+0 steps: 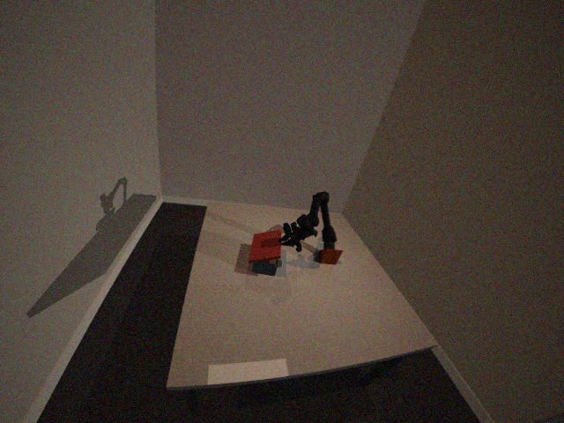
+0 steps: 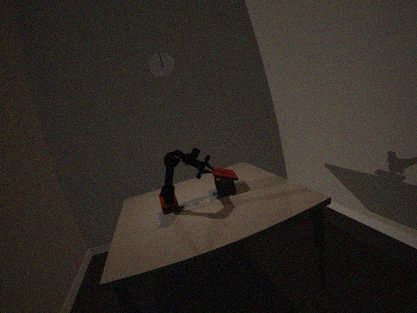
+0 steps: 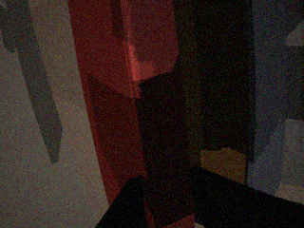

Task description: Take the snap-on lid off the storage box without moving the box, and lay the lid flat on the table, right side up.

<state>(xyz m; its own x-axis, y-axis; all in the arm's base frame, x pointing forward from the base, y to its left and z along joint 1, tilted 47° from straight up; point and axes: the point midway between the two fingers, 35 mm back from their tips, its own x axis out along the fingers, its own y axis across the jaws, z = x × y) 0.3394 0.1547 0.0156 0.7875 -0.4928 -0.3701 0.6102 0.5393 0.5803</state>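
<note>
The red lid (image 1: pixel 265 248) (image 2: pixel 225 173) (image 3: pixel 111 114) is tilted over the dark blue storage box (image 1: pixel 263 267) (image 2: pixel 225 188) (image 3: pixel 272 90), its edge on the arm's side raised higher than its far edge. A gap shows between lid and box on the arm's side. I cannot tell whether the far edge still touches the box. The box stands upright on the table (image 1: pixel 318 318) (image 2: pixel 151 246). My gripper (image 1: pixel 280 241) (image 2: pixel 212 169) (image 3: pixel 167 178) is shut on the raised lid edge, one finger on each side of it in the wrist view.
A small orange-yellow thing (image 1: pixel 273 261) (image 2: pixel 217 179) (image 3: pixel 223 165) shows at the box under the raised lid. The arm's orange base (image 1: pixel 330 256) (image 2: pixel 167 205) stands close to the box. A pale rectangle (image 1: pixel 248 371) lies by the table's edge in the top view.
</note>
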